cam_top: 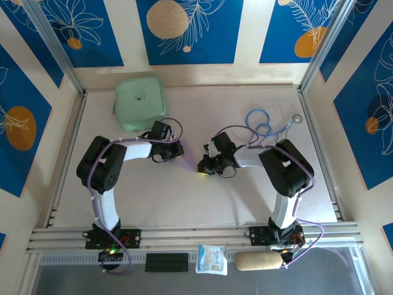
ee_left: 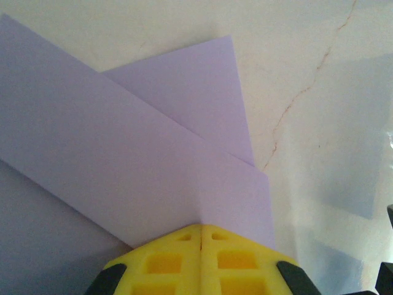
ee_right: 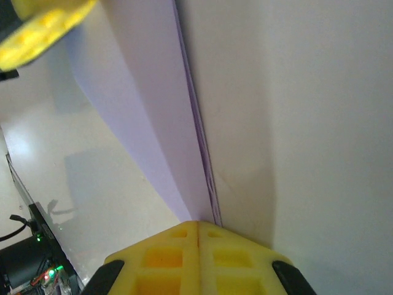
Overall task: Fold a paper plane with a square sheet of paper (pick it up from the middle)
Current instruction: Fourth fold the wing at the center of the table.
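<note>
Holding a partly folded lilac paper sheet [cam_top: 188, 163] between them at mid-frame of the top view, the left gripper [cam_top: 177, 153] and right gripper [cam_top: 202, 169] each have yellow fingers pressed tight together on one end. A mint-green pouch [cam_top: 140, 101] lies upper left, well apart.

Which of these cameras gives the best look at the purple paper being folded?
The left wrist view: the lilac paper lies flat towards it, so the overlapping folded layers are clear. The right wrist view catches it nearly edge-on, and the top view gives a small, distant sliver.
</note>
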Robot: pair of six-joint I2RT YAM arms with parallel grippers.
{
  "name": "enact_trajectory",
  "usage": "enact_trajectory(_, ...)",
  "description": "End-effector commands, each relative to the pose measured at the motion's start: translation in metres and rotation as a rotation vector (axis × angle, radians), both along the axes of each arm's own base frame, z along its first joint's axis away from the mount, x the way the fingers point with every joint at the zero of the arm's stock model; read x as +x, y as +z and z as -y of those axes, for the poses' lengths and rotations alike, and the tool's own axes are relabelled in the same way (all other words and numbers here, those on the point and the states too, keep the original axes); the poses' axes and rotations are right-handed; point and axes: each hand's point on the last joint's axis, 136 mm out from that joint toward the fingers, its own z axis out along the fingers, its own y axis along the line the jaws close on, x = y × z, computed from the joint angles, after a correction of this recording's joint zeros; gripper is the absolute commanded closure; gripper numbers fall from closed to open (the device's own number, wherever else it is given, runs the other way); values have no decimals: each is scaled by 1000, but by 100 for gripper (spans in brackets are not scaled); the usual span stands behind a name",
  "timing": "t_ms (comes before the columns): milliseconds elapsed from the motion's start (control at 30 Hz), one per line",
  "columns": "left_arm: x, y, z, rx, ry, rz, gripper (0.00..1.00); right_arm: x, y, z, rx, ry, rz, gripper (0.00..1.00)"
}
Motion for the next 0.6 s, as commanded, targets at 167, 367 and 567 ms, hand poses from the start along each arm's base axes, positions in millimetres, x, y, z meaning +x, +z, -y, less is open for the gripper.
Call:
enact_trajectory(167,-25,-56,-39,169,51,-163,100,-20,18,11,-103,53,-18,100)
enact_trajectory(367,-26,-56,-36,152,49,-169,100,6,29,-13,-93,73,60,100)
enact_trajectory(567,-27,-55,-35,148,50,-171,100,34,20,-32,-89,60,67,100)
